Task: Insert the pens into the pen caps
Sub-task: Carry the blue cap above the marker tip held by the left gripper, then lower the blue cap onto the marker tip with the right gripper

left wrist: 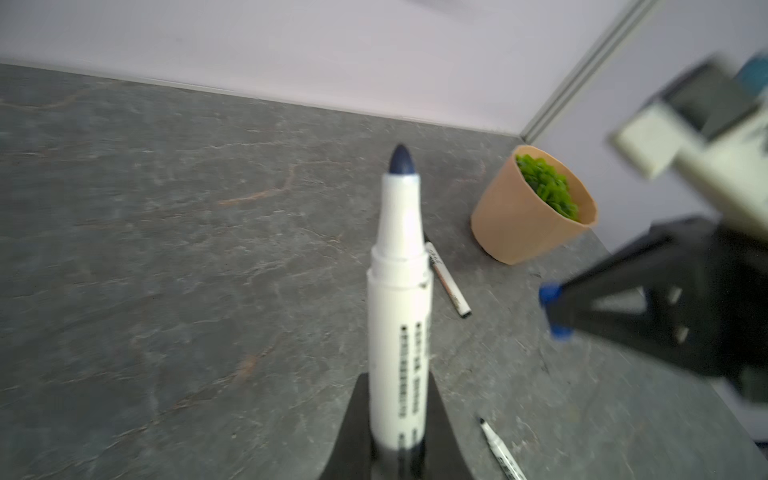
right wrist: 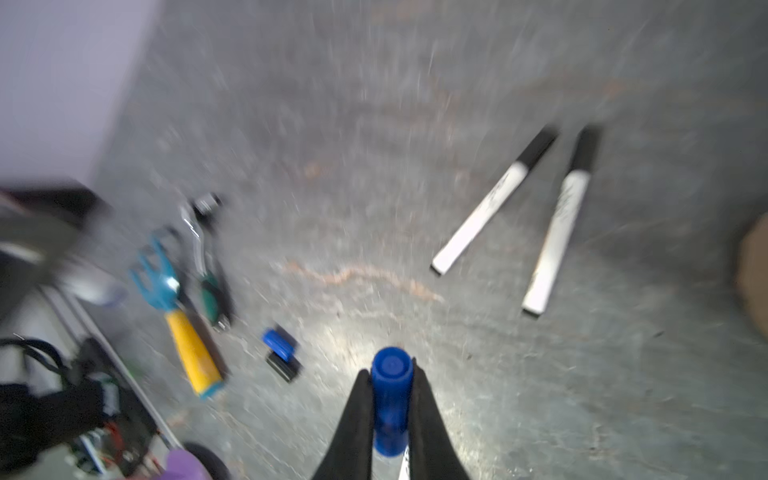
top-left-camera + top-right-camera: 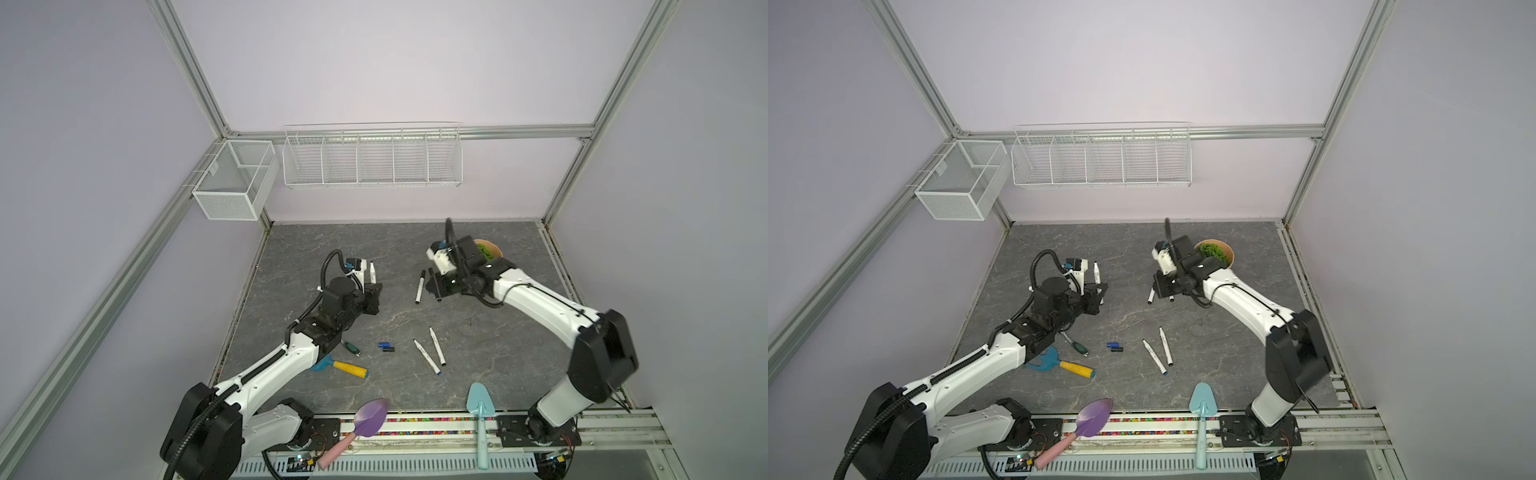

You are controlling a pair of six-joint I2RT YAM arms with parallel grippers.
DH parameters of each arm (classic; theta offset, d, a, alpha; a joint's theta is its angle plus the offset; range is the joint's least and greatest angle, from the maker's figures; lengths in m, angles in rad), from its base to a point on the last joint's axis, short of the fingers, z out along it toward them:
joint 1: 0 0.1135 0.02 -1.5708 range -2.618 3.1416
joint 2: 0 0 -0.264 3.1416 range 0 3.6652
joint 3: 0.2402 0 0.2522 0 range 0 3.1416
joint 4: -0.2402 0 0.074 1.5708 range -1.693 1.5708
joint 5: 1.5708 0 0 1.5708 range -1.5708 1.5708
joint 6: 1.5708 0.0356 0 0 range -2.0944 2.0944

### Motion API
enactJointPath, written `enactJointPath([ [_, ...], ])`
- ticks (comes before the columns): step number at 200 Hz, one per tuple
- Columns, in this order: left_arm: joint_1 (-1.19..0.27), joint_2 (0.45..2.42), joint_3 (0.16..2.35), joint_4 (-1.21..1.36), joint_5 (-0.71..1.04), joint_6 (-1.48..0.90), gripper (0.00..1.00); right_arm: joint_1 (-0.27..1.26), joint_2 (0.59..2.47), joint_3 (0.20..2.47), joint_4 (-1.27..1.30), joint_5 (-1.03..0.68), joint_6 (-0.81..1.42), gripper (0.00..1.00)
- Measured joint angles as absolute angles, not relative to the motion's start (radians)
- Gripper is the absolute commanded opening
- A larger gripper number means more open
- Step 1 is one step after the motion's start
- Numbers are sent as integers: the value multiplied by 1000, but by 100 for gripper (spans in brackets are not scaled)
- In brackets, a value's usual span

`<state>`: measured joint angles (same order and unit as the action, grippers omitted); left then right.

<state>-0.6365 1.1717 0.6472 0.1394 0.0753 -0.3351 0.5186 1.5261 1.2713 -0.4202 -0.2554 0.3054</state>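
Observation:
My left gripper [image 1: 397, 376] is shut on a white pen [image 1: 400, 316] whose dark blue tip is bare and points away from the wrist. In a top view this pen [image 3: 372, 272] sticks out past the gripper [image 3: 372, 289]. My right gripper [image 2: 390, 371] is shut on a blue pen cap [image 2: 391, 395] and hangs above two black-capped pens [image 2: 494, 203] [image 2: 557, 232]. A loose blue cap [image 3: 384, 344] and a black cap [image 3: 388, 350] lie side by side at mid-table. Two uncapped pens [image 3: 424, 354] [image 3: 436, 352] lie to their right.
A tan pot of green plant [image 3: 492, 248] stands behind the right gripper. A blue rake with a yellow handle [image 3: 345, 368] and a green-handled ratchet [image 3: 351, 348] lie by the left arm. A purple trowel [image 3: 370, 417] and a teal trowel [image 3: 480, 409] rest on the front edge.

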Motion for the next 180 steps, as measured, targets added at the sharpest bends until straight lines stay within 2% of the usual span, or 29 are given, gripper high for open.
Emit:
enactJointPath([
  [23,-711,1208,656,169,133,-284,0,486,1434,1245,-262,-376,390,10],
  [71,-740,1265,689,192,199,-241,0,508,1485,1217,-84,-575,500,10],
  [180,-742,1267,690,200,210,-231,0,560,1549,1220,-2,-645,532,10],
])
